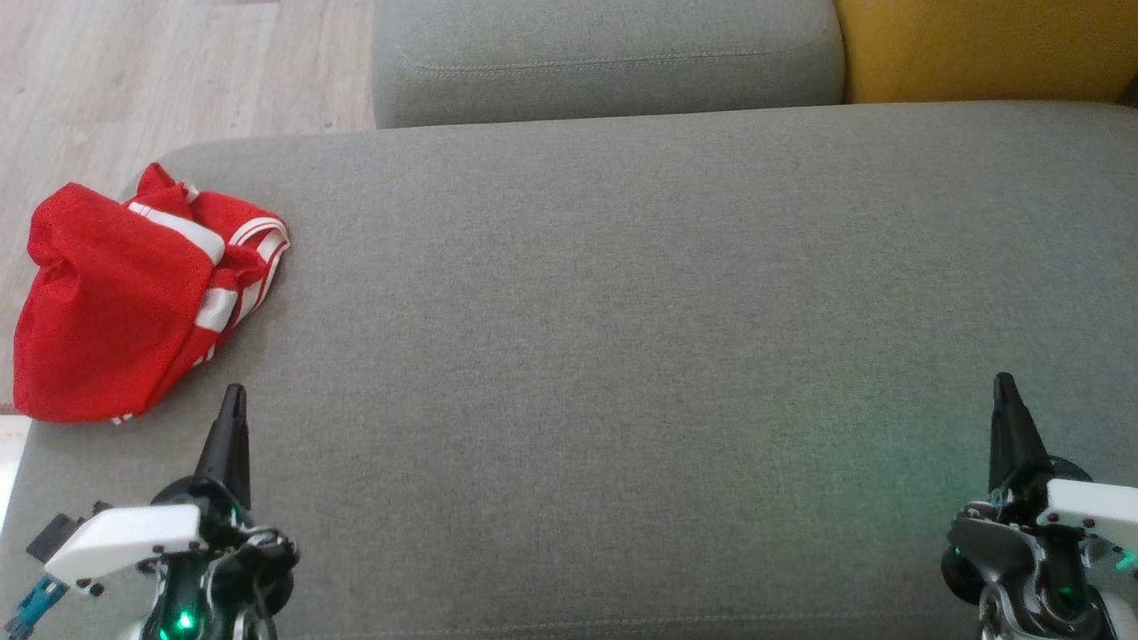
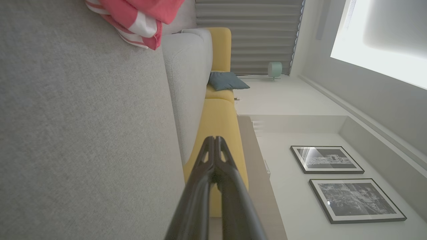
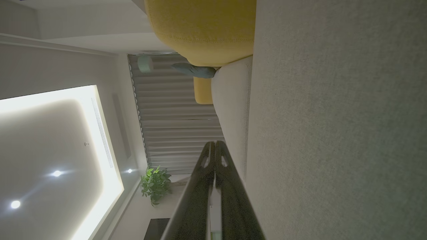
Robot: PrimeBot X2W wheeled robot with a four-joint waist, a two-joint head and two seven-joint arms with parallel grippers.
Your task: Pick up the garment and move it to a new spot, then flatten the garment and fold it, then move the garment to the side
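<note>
The garment (image 1: pixel 120 307) is red with white stripes. It lies crumpled at the far left of the grey sofa seat (image 1: pixel 622 311), partly hanging over the left edge. A corner of the garment (image 2: pixel 140 20) also shows at the top of the left wrist view. My left gripper (image 1: pixel 233 396) sits at the lower left, shut and empty, its tip just below and right of the garment. My right gripper (image 1: pixel 1005 384) rests at the lower right, shut and empty, far from the garment. Both pairs of fingers are pressed together in the wrist views (image 2: pixel 215 140) (image 3: pixel 215 144).
A grey backrest cushion (image 1: pixel 605 58) lines the back of the seat, with a yellow cushion (image 1: pixel 987 49) to its right. Wooden floor (image 1: pixel 133 80) lies beyond the seat's left edge. A wide stretch of bare grey seat spreads between the grippers.
</note>
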